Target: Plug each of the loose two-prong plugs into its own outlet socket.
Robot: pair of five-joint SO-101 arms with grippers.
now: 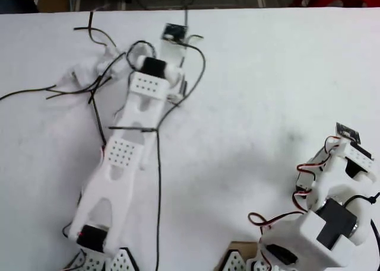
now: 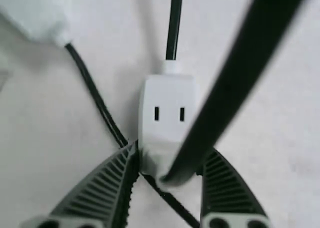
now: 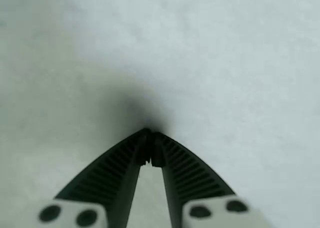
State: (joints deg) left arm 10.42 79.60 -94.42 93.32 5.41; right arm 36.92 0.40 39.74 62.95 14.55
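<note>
Outlet socket [image 2: 167, 113], slots showing, clamped at its near end by the left tool [image 2: 170, 152], toward 12 o'clock on the bench [image 1: 267, 75]; right tool [image 3: 151, 138] closed, empty. Probably light, rigid, smooth plastic, best held across its flat sides. A black cord [image 2: 240, 73] hides one contact; white cord ends [image 1: 89, 72] at 10 o'clock are indistinct.

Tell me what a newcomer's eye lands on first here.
The white outlet socket, two slots facing the camera, right at the left gripper, with a thick black cable slashing across it. In the high view, the left arm stretches far across the table amid tangled black cords; the right gripper sits shut over a bare patch.
</note>
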